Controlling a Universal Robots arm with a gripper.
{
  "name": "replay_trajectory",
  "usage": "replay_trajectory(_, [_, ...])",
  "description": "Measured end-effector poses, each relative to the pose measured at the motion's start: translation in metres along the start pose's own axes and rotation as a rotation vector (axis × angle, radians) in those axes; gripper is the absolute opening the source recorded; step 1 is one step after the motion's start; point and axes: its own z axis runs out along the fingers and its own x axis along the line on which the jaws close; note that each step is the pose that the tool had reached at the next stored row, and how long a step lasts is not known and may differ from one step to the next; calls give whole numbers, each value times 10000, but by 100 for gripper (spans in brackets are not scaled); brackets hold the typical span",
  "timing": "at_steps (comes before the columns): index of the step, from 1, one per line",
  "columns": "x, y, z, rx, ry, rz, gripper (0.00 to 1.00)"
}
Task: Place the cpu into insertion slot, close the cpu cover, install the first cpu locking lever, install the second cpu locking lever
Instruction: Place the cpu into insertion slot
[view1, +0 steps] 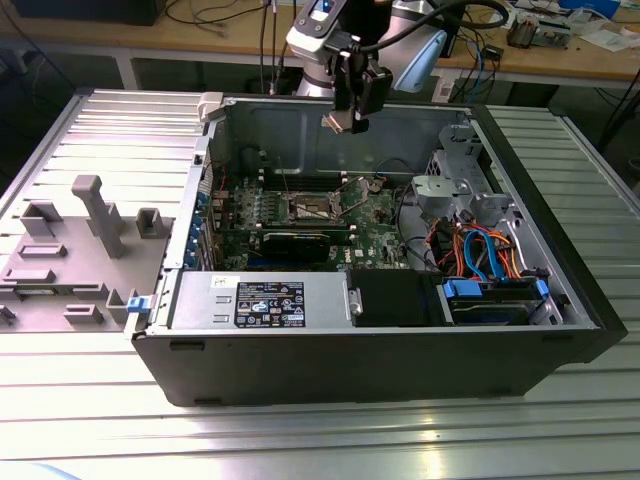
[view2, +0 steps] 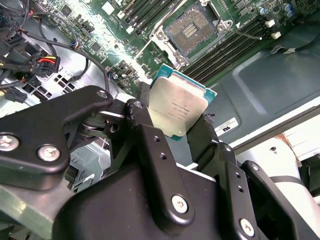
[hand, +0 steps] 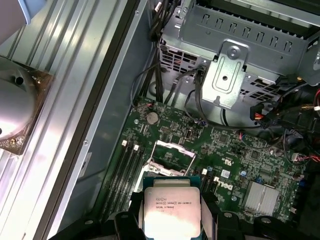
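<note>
While the gripper (view1: 350, 118) hangs above the slot (view1: 308, 208), its two black fingers (view2: 197, 137) are clamped on opposite edges of the one cpu (view2: 177, 107). The cpu is a flat square chip with a silvery-grey metal lid bearing small print and a green rim around it. It is held well above the slot, not touching it. The one slot, dark-centred with a silver rim, lies uncovered on the green board (hand: 222, 145) inside the case (view1: 350, 355). Two banks of memory slots (view2: 230, 47) flank the slot.

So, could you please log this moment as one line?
gripper shut on cpu | held above motherboard | insertion slot empty
</note>
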Motion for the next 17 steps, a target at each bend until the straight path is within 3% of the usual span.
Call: replay_trajectory(17, [0, 0, 0, -8, -34, 383, 54])
